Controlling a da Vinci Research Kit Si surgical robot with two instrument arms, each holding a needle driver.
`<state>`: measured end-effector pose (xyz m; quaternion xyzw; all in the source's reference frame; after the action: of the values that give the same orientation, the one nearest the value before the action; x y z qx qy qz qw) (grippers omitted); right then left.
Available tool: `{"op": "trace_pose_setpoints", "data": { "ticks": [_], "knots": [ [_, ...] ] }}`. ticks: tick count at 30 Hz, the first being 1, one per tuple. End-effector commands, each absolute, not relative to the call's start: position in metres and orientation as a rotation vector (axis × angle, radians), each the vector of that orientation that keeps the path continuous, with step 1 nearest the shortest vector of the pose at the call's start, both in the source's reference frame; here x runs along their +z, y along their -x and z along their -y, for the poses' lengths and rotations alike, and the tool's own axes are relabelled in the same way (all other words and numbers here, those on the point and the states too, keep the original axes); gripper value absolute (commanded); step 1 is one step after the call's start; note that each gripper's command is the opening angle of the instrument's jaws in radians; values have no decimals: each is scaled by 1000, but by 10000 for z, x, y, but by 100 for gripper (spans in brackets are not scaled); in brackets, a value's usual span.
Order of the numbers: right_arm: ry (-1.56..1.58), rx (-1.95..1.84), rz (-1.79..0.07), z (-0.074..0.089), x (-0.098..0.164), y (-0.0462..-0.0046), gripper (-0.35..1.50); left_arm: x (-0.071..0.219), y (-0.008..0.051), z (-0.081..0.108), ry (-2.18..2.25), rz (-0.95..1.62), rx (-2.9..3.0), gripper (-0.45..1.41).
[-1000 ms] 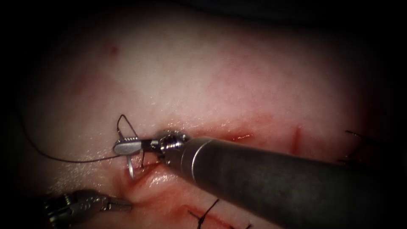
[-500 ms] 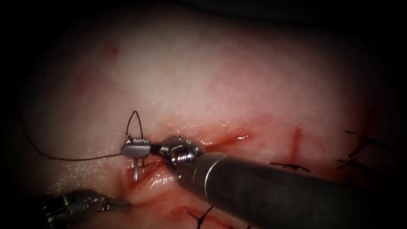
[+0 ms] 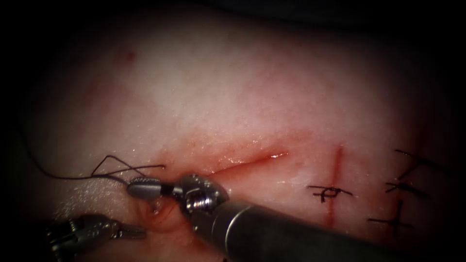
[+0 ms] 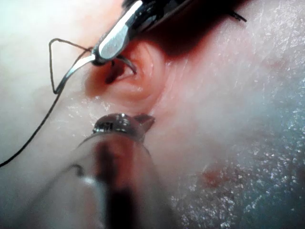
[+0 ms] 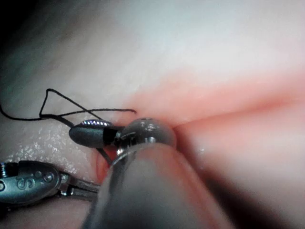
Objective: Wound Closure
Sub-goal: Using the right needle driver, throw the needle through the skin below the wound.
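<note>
right tool (image 3: 144, 187) pinches the needle (image 4: 78, 67) mid-curve, its tip in the tissue (image 3: 233, 97) at the cut's (image 3: 242, 162) left end; left tool (image 3: 131, 232) pressed together, holding nothing.

The right tool (image 3: 144, 187) enters from the right and lies across the left end of the cut (image 3: 242, 162) in the tissue (image 3: 218, 97). Its jaws close on the needle (image 4: 76, 68), around the middle of its curve; the needle's far part curves down into the cut. The thread (image 3: 121, 169) loops on the tissue just behind the jaws and trails off left. The left tool (image 3: 133, 233) lies in front, near the cut's left end, apart from the needle. Finished stitches (image 3: 330, 192) sit well to the right.
</note>
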<state>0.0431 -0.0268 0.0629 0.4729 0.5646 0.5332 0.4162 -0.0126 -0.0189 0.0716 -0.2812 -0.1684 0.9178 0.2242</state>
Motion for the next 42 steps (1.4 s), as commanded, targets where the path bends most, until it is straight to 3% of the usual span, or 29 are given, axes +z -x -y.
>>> {"op": "trace_pose_setpoints", "data": {
  "ticks": [1, 14, 17, 19, 21, 27, 28, 30, 42],
  "knots": [
    [-1189, 1334, -1419, 271, 635, -442, -35, 724, 133, 187, 777, 464, 2532, -42],
    [-1109, 1438, -1470, 242, 670, -431, -35, 723, 135, 188, 772, 464, 2532, -43],
    [-1054, 1515, -1502, 227, 678, -430, 111, 722, 136, 189, 770, 463, 2531, -45],
    [-1003, 1507, -1523, 214, 681, -425, 129, 722, 136, 190, 769, 461, 2531, -45],
    [-961, 1473, -1541, 193, 683, -410, 133, 722, 136, 191, 768, 460, 2530, -45],
    [-860, 1426, -1561, 153, 681, -365, 118, 721, 135, 193, 767, 458, 2530, -45],
    [-814, 1380, -1547, 148, 676, -359, 123, 721, 135, 193, 767, 458, 2530, -45],
    [-815, 1346, -1512, 147, 670, -358, 133, 721, 135, 193, 768, 458, 2530, -45],
    [-672, 853, -1348, 181, 622, -405, 128, 721, 136, 193, 767, 456, 2530, -45]
  ]
}}
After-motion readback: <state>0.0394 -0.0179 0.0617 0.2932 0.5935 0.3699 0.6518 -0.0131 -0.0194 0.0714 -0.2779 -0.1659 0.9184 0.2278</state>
